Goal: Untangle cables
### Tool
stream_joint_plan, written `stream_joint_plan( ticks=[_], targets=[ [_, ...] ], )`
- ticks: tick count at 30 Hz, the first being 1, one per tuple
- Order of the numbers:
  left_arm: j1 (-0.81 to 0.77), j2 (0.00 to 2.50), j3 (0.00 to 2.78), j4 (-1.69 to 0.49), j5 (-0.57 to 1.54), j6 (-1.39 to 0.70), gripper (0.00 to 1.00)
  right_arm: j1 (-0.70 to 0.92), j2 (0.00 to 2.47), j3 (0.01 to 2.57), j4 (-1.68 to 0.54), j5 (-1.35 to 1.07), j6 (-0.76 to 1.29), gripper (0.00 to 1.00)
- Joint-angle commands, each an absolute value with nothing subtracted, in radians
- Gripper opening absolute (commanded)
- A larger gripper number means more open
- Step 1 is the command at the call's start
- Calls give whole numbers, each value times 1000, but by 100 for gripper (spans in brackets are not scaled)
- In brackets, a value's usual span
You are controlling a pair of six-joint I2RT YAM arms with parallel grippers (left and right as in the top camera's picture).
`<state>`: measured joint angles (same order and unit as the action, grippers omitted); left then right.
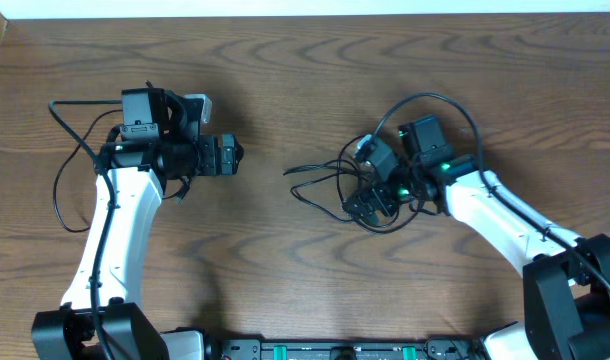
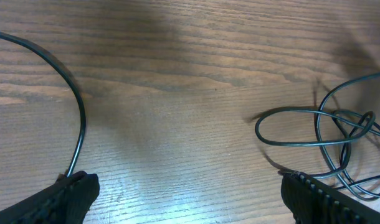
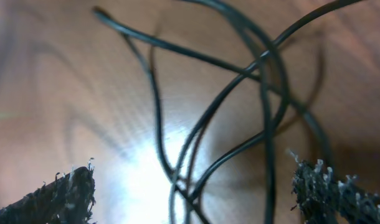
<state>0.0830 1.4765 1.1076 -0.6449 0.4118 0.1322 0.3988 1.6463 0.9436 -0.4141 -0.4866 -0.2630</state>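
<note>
My left gripper (image 2: 187, 190) and right gripper (image 3: 193, 186): jaws wide, empty. Right's over the thin black tangled cables (image 3: 240, 81); closing here I'd likely pinch several strands and tighten the knot.

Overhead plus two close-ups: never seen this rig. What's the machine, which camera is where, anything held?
Two robot arms at a wooden table, each ending in a two-finger gripper. The overhead picture looks down on both; each close-up comes from a camera on one wrist, with its own fingers at the bottom corners. A tangle of thin dark cables lies on the table. The right gripper hangs open right over the tangle; the left gripper is open too, off to the side. Nothing is held.
</note>
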Motion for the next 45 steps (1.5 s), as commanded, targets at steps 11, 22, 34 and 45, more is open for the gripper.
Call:
stream_joint_plan(
  ticks=[11, 22, 34, 45],
  targets=[
    [81, 1487, 1116, -661, 400, 146, 98, 452, 1751, 952, -217, -353, -232, 97],
    [79, 1487, 1116, -688, 410, 146, 98, 521, 1882, 952, -153, -365, -232, 75],
    [67, 1487, 1116, -695, 410, 146, 98, 519, 1898, 952, -93, -115, -101, 1],
    [66, 1487, 1116, -696, 410, 145, 98, 433, 1897, 952, -31, -10, 28, 1]
  ],
)
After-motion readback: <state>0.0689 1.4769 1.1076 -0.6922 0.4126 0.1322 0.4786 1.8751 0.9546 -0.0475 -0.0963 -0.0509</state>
